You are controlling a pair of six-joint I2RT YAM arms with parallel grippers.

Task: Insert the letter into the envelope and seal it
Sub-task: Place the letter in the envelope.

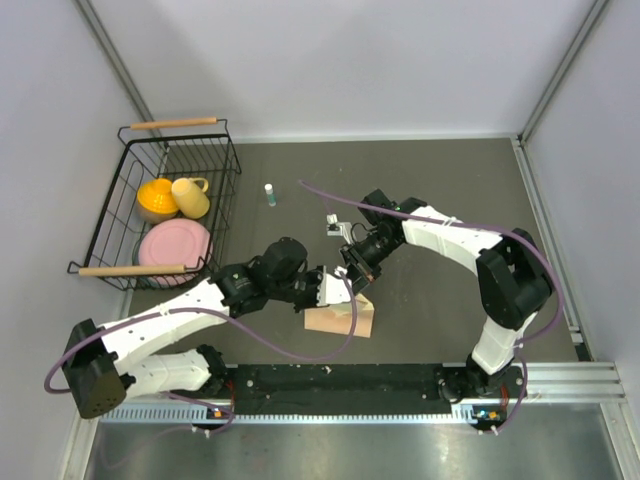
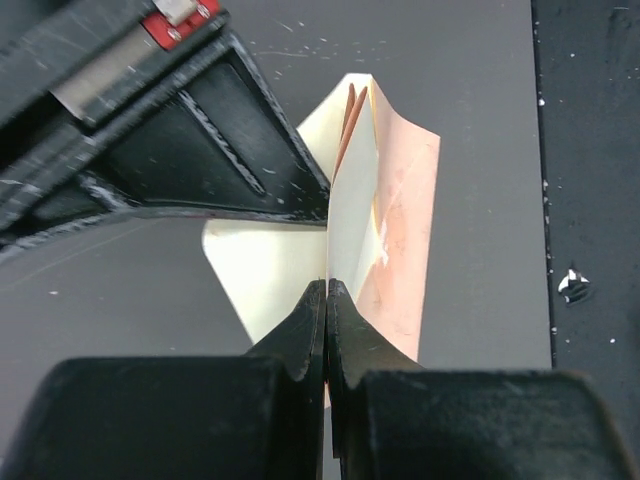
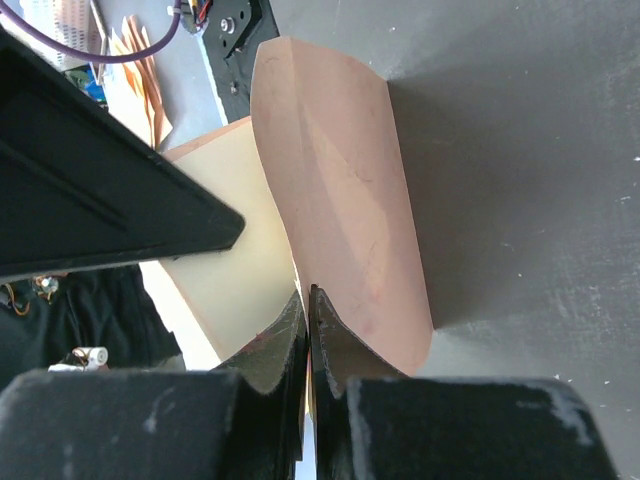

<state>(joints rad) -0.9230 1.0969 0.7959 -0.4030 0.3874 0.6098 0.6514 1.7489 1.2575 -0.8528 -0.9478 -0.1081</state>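
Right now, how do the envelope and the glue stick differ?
The envelope is a broad peach paper sheet, bowed; the glue stick is a small white-and-green tube.
The envelope is pinched by the left gripper and right gripper, both shut on it; the glue stick stands upright, untouched.
The envelope sits near the arm bases; the glue stick is farther back.
Shared: both are outside the basket.

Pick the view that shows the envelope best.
Right wrist: envelope fills the frame, peach panel bowed, right gripper shut on its edge. Left wrist: edge-on, left gripper pinching it. Top: small, partly covered.
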